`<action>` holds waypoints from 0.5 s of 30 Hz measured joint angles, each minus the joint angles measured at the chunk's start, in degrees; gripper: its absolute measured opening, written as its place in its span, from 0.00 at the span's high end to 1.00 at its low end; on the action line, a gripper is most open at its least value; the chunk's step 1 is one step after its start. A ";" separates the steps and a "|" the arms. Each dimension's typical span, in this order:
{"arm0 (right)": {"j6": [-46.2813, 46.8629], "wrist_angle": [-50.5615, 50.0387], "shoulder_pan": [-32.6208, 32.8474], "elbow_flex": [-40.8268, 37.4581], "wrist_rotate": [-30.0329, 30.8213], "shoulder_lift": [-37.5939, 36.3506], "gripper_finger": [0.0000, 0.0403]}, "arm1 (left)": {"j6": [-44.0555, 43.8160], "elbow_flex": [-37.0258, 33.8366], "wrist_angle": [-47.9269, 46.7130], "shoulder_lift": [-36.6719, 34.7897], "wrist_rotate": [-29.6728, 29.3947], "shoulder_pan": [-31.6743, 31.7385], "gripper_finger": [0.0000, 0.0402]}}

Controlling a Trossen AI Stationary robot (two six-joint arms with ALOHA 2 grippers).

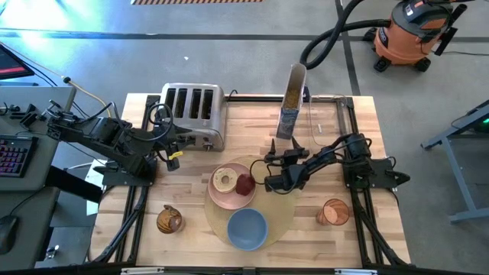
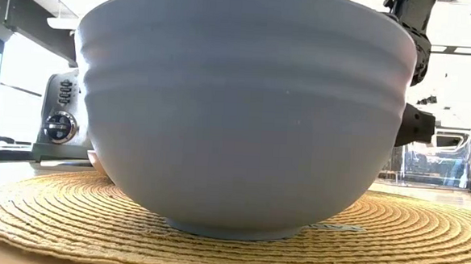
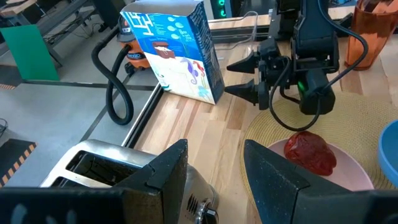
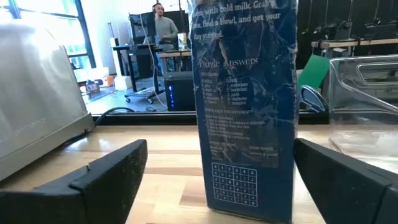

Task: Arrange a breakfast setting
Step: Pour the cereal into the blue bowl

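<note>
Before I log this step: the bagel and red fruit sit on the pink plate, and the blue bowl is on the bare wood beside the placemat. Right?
Not quite. The bagel and red fruit are on the pink plate, but the blue bowl stands on the placemat, not on bare wood. The high view shows this, and the low view shows the woven mat under the bowl's base.

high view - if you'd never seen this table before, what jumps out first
The round tan placemat at the table's front middle draws the eye: a pink plate with a bagel and red fruit, and a blue bowl in front. Just behind it, the right gripper is open, facing the upright blue cereal box. The steel toaster sits back left, by the left gripper.
</note>
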 joint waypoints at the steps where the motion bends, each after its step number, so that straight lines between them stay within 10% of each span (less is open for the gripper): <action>1: 0.00 0.01 0.00 0.00 0.00 0.00 0.02 | 0.00 0.00 0.00 0.00 0.00 0.02 0.63; 15: -0.01 1.92 -4.86 0.00 -1.76 0.00 0.02 | 0.00 -0.01 0.00 -0.02 0.02 0.00 0.63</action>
